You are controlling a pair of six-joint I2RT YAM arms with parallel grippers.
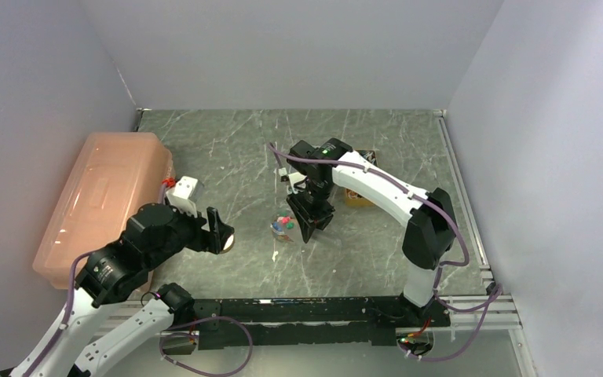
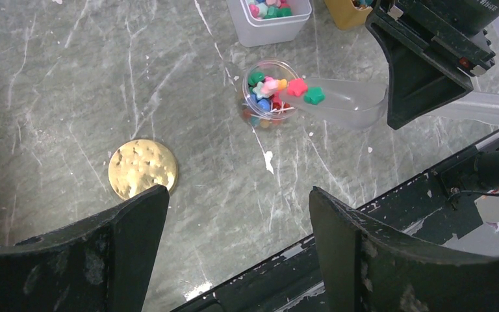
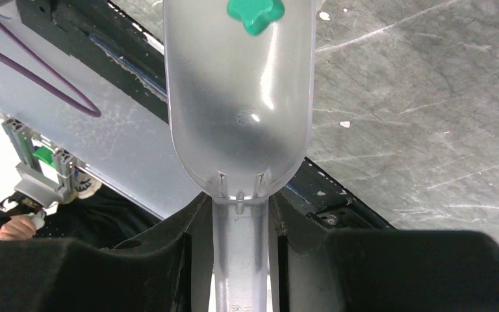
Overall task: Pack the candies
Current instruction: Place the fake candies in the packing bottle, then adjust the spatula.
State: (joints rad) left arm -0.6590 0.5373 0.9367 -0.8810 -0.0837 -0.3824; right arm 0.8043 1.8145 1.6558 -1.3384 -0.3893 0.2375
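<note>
Near the middle of the worktop, the right gripper [image 3: 239, 224] clamps the handle of a clear plastic scoop [image 2: 354, 104], whose lip is tipped at the rim of a small clear jar [image 2: 245, 97] heaped with candies [image 2: 268, 88]. A red and a green piece sit at the scoop's mouth. The left gripper [image 2: 237, 195] hangs empty, jaws spread wide, nearer the near edge above the gold lid [image 2: 143, 169]. More candies fill a white tub [image 2: 260, 34] further back. Small, light and seemingly hard, the sweets look apt to roll and bounce, so the scoop's handle, not the pieces, seems the sound place to grip.
</note>
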